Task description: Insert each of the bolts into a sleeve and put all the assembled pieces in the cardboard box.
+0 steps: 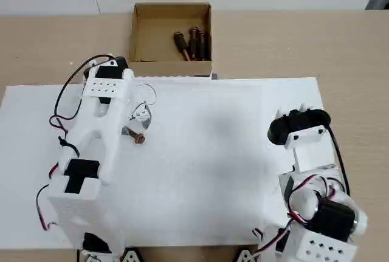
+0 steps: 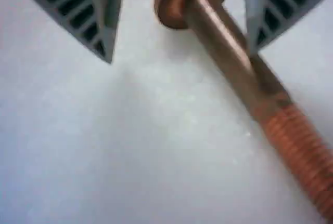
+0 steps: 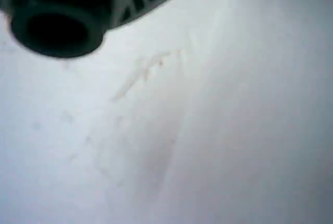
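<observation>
Fingers (image 2: 86,11) of left gripper (image 2: 179,55) apart, straddling copper-coloured threaded metal bolt (image 2: 234,63) off-centre — risking rolling it aside when closing.

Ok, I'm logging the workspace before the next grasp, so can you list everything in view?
bolt: one, copper, lying on the white sheet between the left gripper's fingers
assembled pieces: about three, dark brown and reddish, inside the cardboard box toward its right side
cardboard box: one, brown, open, on the table at the sheet's far edge
white sheet: one, white, spread over the table under both arms
table: one, light wood
left gripper: one, grey fingers open either side of the bolt's head end
right gripper: one, black and white, above the sheet's right side, nothing seen in it
</observation>
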`<state>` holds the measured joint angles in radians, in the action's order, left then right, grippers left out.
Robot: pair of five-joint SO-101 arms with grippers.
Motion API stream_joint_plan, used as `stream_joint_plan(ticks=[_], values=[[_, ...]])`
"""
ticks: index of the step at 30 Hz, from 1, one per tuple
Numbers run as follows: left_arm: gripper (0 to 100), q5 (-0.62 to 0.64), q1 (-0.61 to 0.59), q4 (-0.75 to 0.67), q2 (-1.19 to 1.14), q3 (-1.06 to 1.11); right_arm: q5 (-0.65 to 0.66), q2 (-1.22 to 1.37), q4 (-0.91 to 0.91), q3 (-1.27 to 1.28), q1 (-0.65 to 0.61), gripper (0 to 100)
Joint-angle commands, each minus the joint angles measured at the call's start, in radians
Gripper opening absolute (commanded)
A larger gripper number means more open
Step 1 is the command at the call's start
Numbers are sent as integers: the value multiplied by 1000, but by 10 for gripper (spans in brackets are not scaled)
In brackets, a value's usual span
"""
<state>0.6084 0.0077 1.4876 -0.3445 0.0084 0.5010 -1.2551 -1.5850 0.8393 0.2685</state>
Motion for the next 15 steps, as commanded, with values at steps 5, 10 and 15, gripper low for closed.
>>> stream_joint_plan(ticks=[5,10,15], values=[[161,8,-25,-8,-2,1,-8,-7,27,-3,2,4],[57,8,-21,9,-9,2,-8,-5,27,-3,2,4],[6,8,-21,9,-9,2,-9,-5,27,-3,2,4]])
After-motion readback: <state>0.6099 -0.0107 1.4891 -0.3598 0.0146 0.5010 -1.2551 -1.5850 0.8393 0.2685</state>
